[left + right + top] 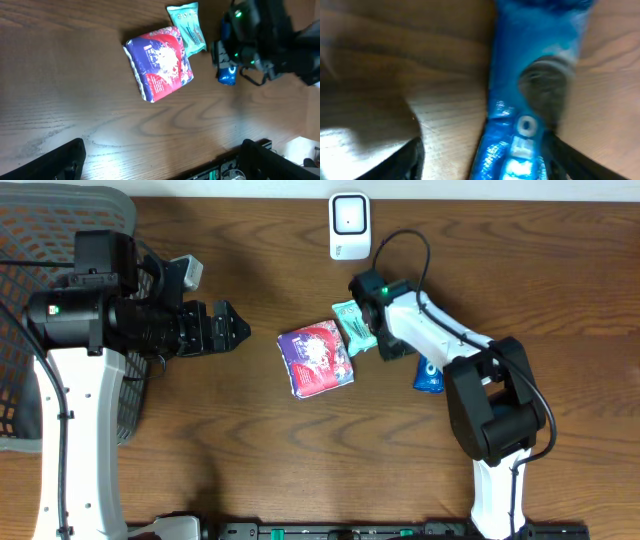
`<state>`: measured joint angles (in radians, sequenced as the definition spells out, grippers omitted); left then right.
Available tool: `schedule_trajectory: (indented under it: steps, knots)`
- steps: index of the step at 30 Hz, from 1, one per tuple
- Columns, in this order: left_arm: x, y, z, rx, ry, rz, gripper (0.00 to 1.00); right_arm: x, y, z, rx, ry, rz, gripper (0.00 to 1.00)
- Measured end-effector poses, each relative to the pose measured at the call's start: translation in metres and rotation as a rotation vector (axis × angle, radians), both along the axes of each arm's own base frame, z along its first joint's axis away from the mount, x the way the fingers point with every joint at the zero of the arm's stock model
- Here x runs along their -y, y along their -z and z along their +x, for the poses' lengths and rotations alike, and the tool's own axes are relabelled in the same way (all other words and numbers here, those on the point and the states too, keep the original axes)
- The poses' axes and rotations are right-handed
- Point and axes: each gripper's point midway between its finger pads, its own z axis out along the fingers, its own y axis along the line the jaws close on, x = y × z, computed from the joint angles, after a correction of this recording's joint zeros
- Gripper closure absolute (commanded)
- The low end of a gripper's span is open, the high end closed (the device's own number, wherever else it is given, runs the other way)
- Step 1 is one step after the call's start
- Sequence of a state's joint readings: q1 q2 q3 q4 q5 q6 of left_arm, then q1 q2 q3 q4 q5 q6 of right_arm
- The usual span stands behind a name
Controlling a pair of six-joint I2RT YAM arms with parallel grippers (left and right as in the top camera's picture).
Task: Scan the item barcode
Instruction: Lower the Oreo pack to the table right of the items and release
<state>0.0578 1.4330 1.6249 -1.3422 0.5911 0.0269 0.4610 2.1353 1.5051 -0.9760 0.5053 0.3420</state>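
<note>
we are looking down through the right gripper (487, 157), which is standing partly wide with a finger on each side of the blue packet (512, 60), not clamping it. the packet is lying flat on the table (250, 450), and its long axis is running straight between the fingers (412, 162), across the line on which they close, so we are judging that a squeeze from here is taking it by its narrow width. in the overhead view most of this packet is hiding under the right arm, with only one end showing. the white scanner (348, 225) is standing at the far edge of the table, beyond the teal packet (353, 326), so we are expecting the packet to be lifted and carried forward to it; where the barcode is printed we cannot tell. the right arm is much the nearer one. the left gripper (232, 330) is hanging wide and holding nothing, well apart from the red and purple packet (315, 358) lying between the two arms. the grey mesh basket (30, 240) is sitting at the left edge; the left arm is covering much of it, and we are seeing no item in the part that shows.
</note>
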Motion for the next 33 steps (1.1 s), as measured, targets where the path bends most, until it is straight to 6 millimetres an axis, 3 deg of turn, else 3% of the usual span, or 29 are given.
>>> schedule_trajectory:
  steps: [3, 7, 16, 19, 21, 23, 26, 31, 33]
  knots:
    - [0.000, 0.000, 0.000, 0.000, 0.000, 0.000, 0.02, 0.004, 0.006, -0.002, 0.008, -0.002, -0.007, 0.47]
    - [0.000, 0.000, 0.000, 0.000, 0.000, 0.000, 0.02, 0.017, 0.006, 0.000, 0.038, 0.017, -0.024, 0.37]
    - [0.000, 0.000, 0.000, 0.000, 0.000, 0.000, 0.02, 0.060, 0.004, 0.005, 0.059, 0.102, -0.077, 0.37]
    - [0.000, 0.000, 0.000, 0.000, 0.000, 0.000, 0.02, 0.064, 0.005, 0.008, 0.074, 0.113, -0.059, 0.49]
    - [0.000, 0.000, 0.000, 0.000, 0.000, 0.000, 0.02, 0.064, 0.008, 0.010, 0.088, 0.112, -0.036, 0.64]
    - [0.000, 0.000, 0.000, 0.000, 0.000, 0.000, 0.02, 0.063, 0.013, 0.010, 0.095, 0.121, 0.001, 0.85]
    - [0.000, 0.000, 0.000, 0.000, 0.000, 0.000, 0.02, 0.065, 0.016, 0.009, 0.077, 0.135, 0.041, 0.99]
    - [0.000, 0.000, 0.000, 0.000, 0.000, 0.000, 0.02, 0.062, 0.014, 0.009, 0.024, 0.177, 0.173, 0.99]
    - [0.000, 0.000, 0.000, 0.000, 0.000, 0.000, 0.02, 0.052, 0.012, 0.008, -0.045, 0.177, 0.296, 0.99]
